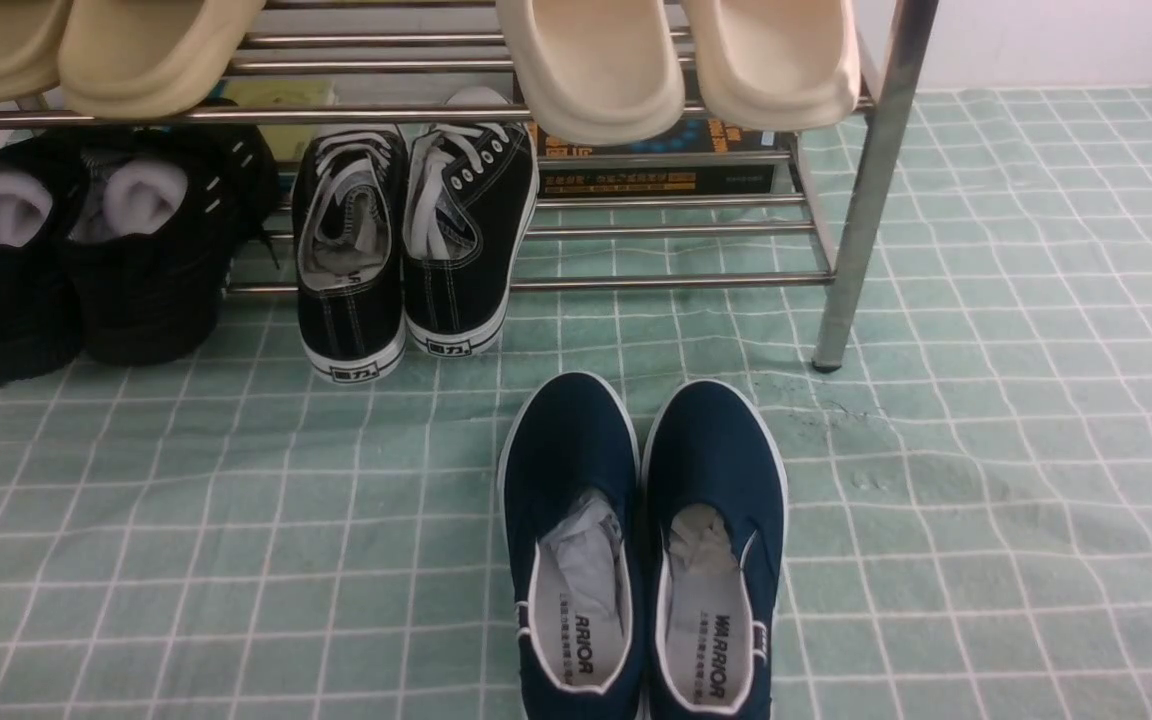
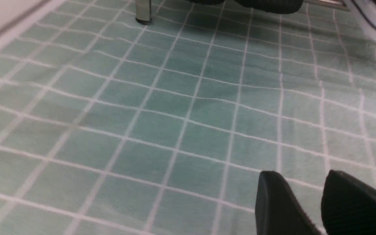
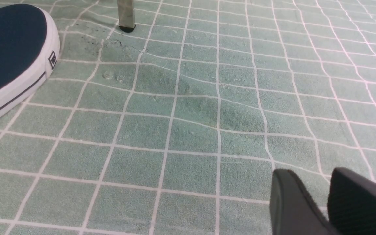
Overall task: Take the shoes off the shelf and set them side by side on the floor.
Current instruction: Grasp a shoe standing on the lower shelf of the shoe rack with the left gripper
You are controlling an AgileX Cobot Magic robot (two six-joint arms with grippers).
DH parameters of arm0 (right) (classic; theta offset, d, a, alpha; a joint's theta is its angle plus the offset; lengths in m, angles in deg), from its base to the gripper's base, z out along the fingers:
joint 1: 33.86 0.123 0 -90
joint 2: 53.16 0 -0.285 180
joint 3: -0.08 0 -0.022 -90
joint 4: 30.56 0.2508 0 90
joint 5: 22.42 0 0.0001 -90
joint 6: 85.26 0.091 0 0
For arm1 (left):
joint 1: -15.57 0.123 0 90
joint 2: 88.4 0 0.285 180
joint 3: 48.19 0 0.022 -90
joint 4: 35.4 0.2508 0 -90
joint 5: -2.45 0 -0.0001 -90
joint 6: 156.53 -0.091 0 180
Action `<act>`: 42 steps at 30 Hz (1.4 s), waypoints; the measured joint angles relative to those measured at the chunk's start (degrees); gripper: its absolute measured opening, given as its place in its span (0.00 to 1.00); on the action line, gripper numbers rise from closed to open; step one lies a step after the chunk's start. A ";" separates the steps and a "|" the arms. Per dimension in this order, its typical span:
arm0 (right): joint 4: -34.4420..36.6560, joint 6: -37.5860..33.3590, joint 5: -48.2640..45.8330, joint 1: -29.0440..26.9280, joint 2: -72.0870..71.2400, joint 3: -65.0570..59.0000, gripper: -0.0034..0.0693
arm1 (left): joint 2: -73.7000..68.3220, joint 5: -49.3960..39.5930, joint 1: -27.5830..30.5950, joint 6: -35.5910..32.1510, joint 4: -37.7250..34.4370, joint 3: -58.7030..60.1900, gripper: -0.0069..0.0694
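The two black canvas sneakers, left [image 1: 349, 260] and right [image 1: 466, 240], rest side by side on the lower tier of the chrome shelf [image 1: 676, 282], heels toward me, white laces showing. One white sole edge [image 2: 370, 23] shows in the left wrist view. The mint-green grid floor [image 1: 236, 520] spreads in front of the shelf. My left gripper [image 2: 304, 176] hovers low over bare floor, its jaws a little apart and open, nothing between them. My right gripper [image 3: 312, 174] is likewise open and empty over the floor. Neither gripper is clearly seen in the front view.
Navy slip-ons [image 1: 641, 550] lie on the floor at centre front, one toe [image 3: 8, 49] near my right gripper. Black bulky shoes [image 1: 76, 260] sit left of the sneakers. Cream slippers [image 1: 676, 60] occupy the top tier. Shelf legs [image 1: 861, 200] [image 2: 143, 13] [image 3: 126, 16] stand on the cloth.
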 joint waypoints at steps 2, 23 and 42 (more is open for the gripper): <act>0.00 0.00 0.00 0.00 0.00 0.00 0.33 | 0.00 0.06 0.00 5.85 -6.91 0.00 0.41; 0.00 -0.06 0.00 0.00 0.00 0.00 0.37 | -1.14 0.76 0.00 15.16 -34.31 -10.96 0.19; 0.00 -0.06 0.00 0.00 0.00 0.00 0.37 | -68.75 -34.18 0.00 -15.91 -23.56 -61.48 0.13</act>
